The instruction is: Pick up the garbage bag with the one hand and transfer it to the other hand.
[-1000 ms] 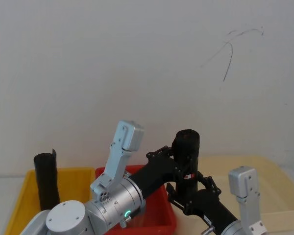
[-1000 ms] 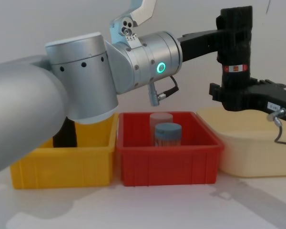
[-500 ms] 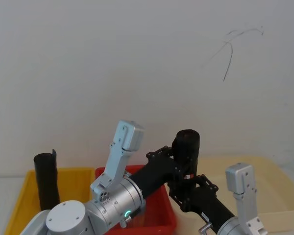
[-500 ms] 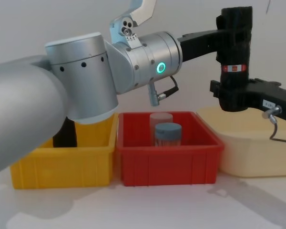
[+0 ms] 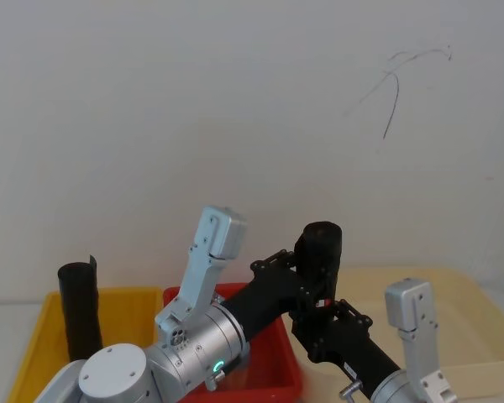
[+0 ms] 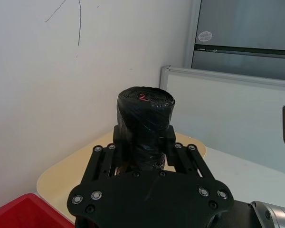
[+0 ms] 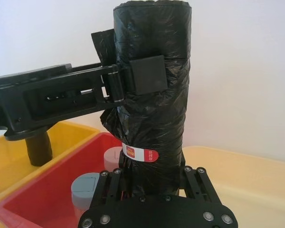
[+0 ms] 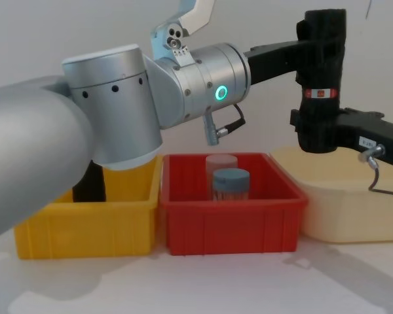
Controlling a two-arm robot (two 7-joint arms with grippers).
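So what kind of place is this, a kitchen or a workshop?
Probably a robot test lab: a bare white wall, a yellow bin and a red bin on a table, and the left gripper holding the garbage bag aloft, the right gripper at its lower end.

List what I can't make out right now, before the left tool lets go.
Bottom end of the garbage bag, and where the right tool meets it: right wrist view, behind the tool's own frame.
Print on the label: chest view, too small.
Base of the black roll: head view, behind the left arm.
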